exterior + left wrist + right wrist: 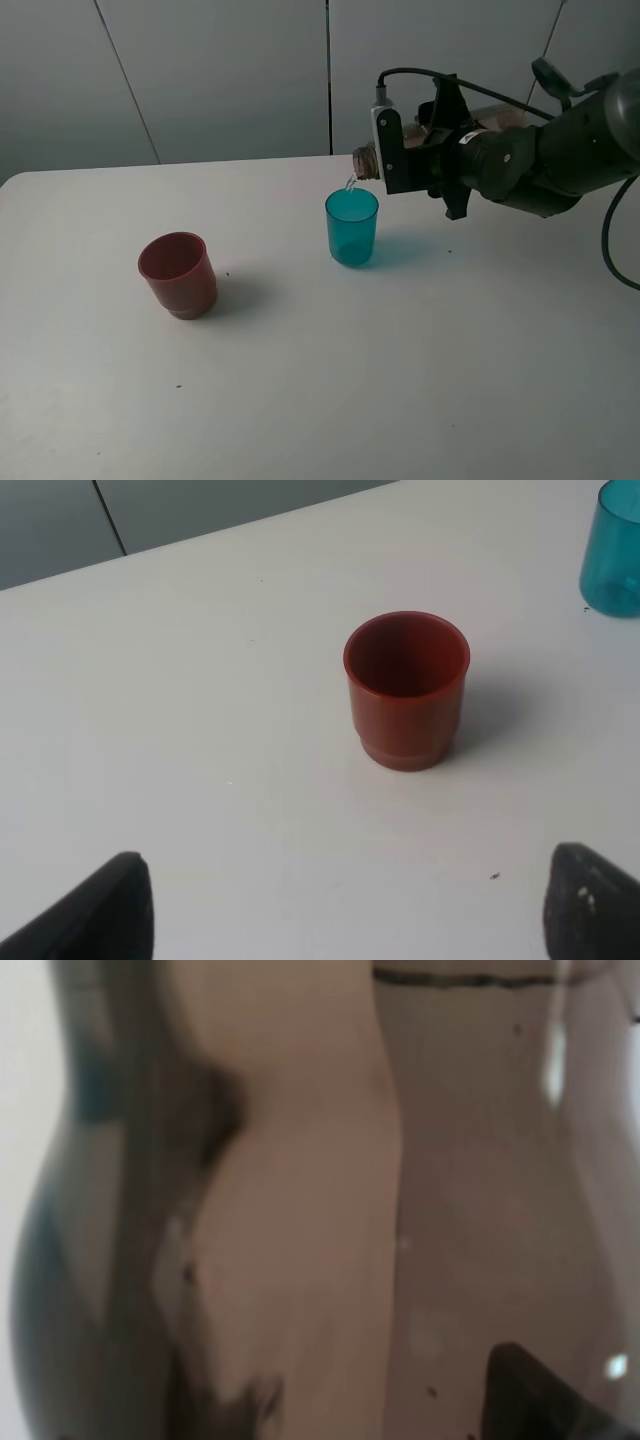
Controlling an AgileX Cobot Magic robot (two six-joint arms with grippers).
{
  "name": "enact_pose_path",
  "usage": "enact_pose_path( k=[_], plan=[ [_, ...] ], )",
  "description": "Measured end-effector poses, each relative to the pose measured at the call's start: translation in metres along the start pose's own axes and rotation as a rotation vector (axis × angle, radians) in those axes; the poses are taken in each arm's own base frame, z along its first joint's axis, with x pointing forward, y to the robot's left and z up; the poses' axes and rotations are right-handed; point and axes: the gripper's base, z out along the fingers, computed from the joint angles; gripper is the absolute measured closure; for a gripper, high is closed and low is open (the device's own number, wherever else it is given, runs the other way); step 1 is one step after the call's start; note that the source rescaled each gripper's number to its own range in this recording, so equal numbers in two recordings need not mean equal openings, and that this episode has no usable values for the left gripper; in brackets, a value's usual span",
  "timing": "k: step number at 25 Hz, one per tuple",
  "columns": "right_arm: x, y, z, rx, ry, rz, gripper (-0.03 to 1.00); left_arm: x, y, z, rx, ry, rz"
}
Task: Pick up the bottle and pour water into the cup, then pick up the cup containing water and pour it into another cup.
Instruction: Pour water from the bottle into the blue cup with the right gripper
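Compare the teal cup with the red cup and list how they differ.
The teal cup is see-through; the red cup is opaque. The teal cup is slimmer with straight sides; the red cup is wider with a stepped base. Water runs from the tilted bottle into the teal cup; the red cup looks empty and stands apart. Both stand upright on the white table.

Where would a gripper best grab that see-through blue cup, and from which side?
Probably the straight side wall of the teal cup, about mid-height, jaws squeezing across it rather than from above: it stands upright, open-topped, with water going in. Coming from the side of the red cup looks clearest, since the tilted bottle and its arm hang over the other side.
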Motion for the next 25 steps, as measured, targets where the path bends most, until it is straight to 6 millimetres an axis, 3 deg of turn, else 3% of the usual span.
enact_pose_path(
  k=[25],
  plan=[
    [0.0015,-0.0031,-0.0001,0.034,0.017,-0.048,0.97,0.0002,0.0,0.0,0.0,0.002,-0.003]
  ],
)
